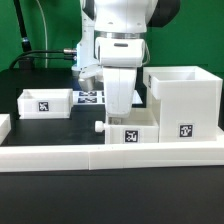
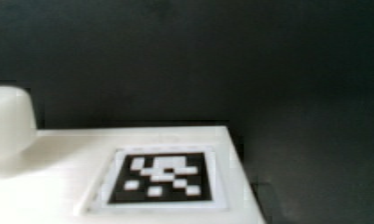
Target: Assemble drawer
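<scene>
Black counter (image 1: 35,80), housing (image 1: 185,100) at one side. The claw (image 1: 120,108) hangs over the near tray (image 1: 146,129), spread unreadable; whether it next grips or lets go of that tray is unreadable too.

One white arm, reaching straight down.

The arm (image 1: 120,14) comes in from the top of the exterior view, near the middle. It is big, round and white, with dark bits at its sides. Its wrist (image 1: 120,50) is a wide white piece and it sits level. Under the wrist hangs the gripper (image 1: 119,100), pointing straight down and sitting low. From this side it looks like one white block, so I cannot tell if the fingers are apart or pressed together. The wrist view does not show them clearly either.
</scene>
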